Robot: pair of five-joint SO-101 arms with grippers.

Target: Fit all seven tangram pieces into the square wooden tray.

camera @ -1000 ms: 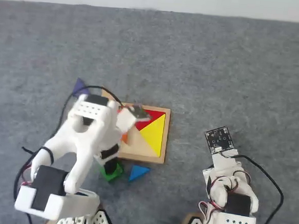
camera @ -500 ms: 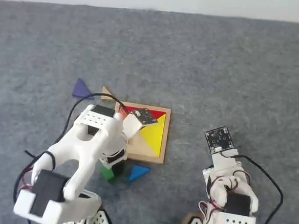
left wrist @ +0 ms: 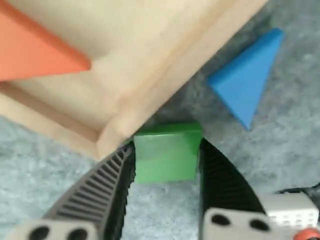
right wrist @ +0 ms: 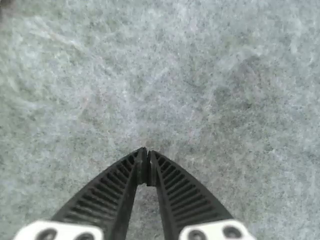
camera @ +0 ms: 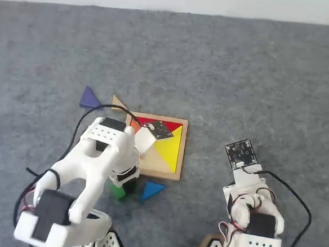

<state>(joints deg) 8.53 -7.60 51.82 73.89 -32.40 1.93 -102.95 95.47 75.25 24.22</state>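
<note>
Working roughly mid-task. Gripping the green square between the left gripper's jaws, pressed to both its sides, on the carpet just outside a corner of the square wooden tray. Counting three pieces already lying in the tray: orange parallelogram, red triangle, yellow triangle. Leaving four to fit, seemingly: the green square, the blue triangle just beside it, the purple triangle and tan triangle by the tray's far corner. Holding the right gripper pinched together, empty, over bare carpet.

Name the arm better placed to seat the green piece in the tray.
Left. The left end effector clasps the green piece by the tray; the right end effector is shut over carpet, away from the pieces.
</note>
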